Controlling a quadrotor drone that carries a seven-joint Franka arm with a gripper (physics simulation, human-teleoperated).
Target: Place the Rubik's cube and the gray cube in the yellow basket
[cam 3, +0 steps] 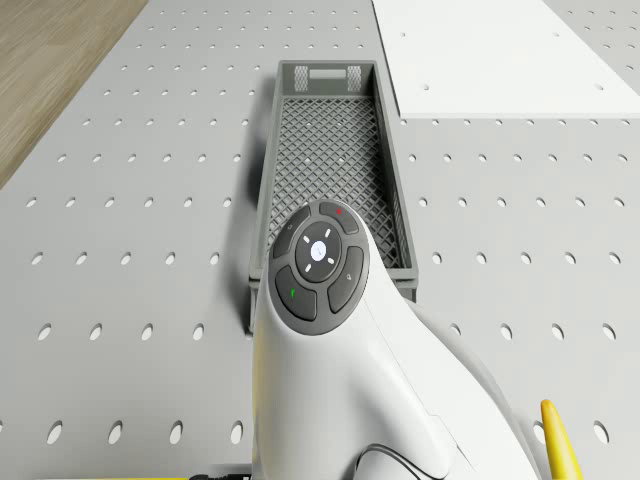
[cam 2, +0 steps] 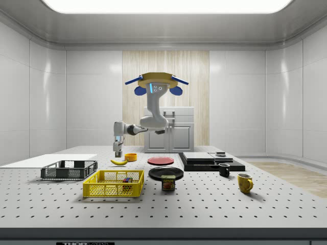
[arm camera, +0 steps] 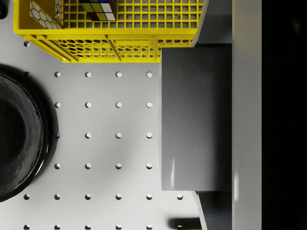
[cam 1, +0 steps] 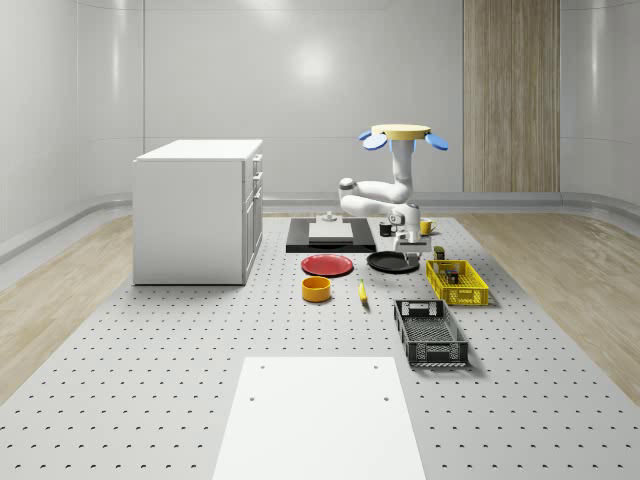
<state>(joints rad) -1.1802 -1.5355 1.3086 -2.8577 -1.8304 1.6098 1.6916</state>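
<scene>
The colourful Rubik's cube (arm camera: 99, 9) already lay inside the yellow plastic basket (arm camera: 96, 48). The gripper (arm camera: 211, 120) held the plain gray cube (arm camera: 194, 120) above the counter (arm camera: 103, 143), just beside the basket. The drone (cam 1: 404, 134) hovered nearby. That cube was left.

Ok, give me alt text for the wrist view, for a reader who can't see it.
A gray cube is held between the gripper's fingers, above a perforated table. Just ahead is a yellow basket with a Rubik's cube already inside, and a black plate lies off to one side.
</scene>
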